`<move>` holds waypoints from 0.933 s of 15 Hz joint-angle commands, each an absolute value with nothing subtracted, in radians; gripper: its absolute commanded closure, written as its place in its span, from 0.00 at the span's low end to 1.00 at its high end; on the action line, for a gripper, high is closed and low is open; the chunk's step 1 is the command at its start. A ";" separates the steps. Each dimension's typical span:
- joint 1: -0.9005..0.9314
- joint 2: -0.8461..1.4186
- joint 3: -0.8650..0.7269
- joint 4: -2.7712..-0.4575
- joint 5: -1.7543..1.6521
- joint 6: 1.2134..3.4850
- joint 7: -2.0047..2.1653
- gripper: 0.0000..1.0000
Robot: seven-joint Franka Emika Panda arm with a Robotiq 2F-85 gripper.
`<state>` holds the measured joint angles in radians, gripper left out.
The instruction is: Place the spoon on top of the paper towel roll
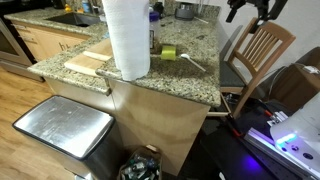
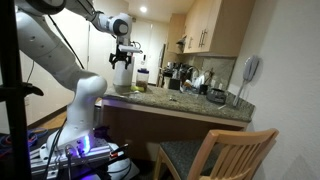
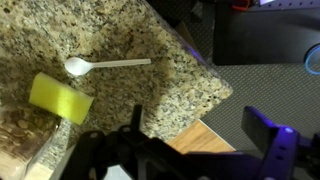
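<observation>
The white spoon (image 3: 100, 65) lies flat on the speckled granite counter (image 3: 150, 95), bowl end to the left; it also shows in an exterior view (image 1: 191, 62). The tall white paper towel roll (image 1: 128, 40) stands upright on the counter, to the left of the spoon. My gripper (image 3: 190, 150) is open and empty. It hangs high above the counter's corner, well clear of the spoon, and shows in both exterior views (image 1: 250, 10) (image 2: 122, 62).
A yellow-green block (image 3: 60, 97) lies beside the spoon's bowl (image 1: 168, 53). A pale wooden board (image 1: 88, 62) lies next to the roll. A wooden chair (image 1: 257, 55) stands by the counter's end, a steel bin (image 1: 65, 130) in front of the lower cabinet.
</observation>
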<state>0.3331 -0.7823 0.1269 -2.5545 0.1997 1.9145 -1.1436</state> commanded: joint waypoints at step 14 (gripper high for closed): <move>0.316 -0.436 0.188 -2.629 0.149 2.476 -0.491 0.00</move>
<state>0.3461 -0.5537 0.1360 -2.6357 0.1941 2.3301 -0.6598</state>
